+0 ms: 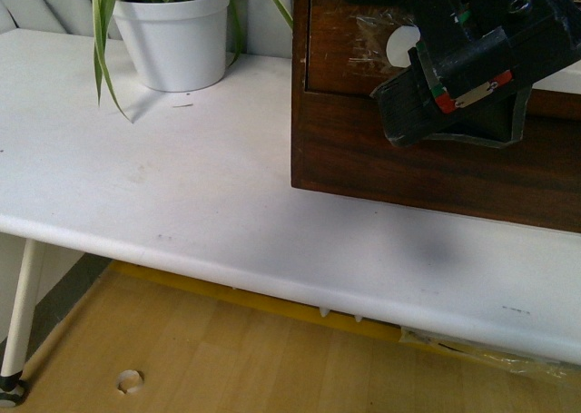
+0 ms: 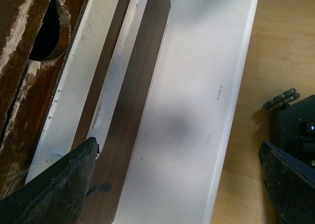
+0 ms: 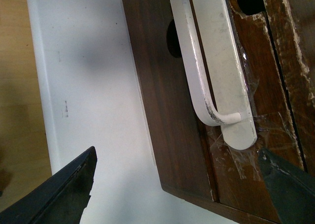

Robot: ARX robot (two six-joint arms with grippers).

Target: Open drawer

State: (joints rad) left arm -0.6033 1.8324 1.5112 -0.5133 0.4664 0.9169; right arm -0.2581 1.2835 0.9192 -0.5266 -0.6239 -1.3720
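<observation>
The drawer (image 1: 345, 41) is the upper dark brown front of a wooden cabinet at the right of the white table, and it looks flush with the frame. Its white loop handle (image 3: 216, 61) is taped on, and the rounded end (image 1: 402, 45) shows beside a black gripper (image 1: 454, 77). That gripper belongs to my left arm. My right gripper (image 3: 177, 154) is open and empty, just off the handle's end and the cabinet's corner. My left gripper (image 2: 178, 145) is open and empty over the table beside the cabinet. The half-round notch (image 2: 47, 32) and chipped pale edges show there.
Below the drawer is a dark front (image 1: 408, 159) with a round hole and no handle. A white pot with a striped plant (image 1: 172, 36) stands at the back left. The table's front edge (image 1: 272, 281) drops to a wooden floor. A black device (image 2: 295, 125) is on the floor.
</observation>
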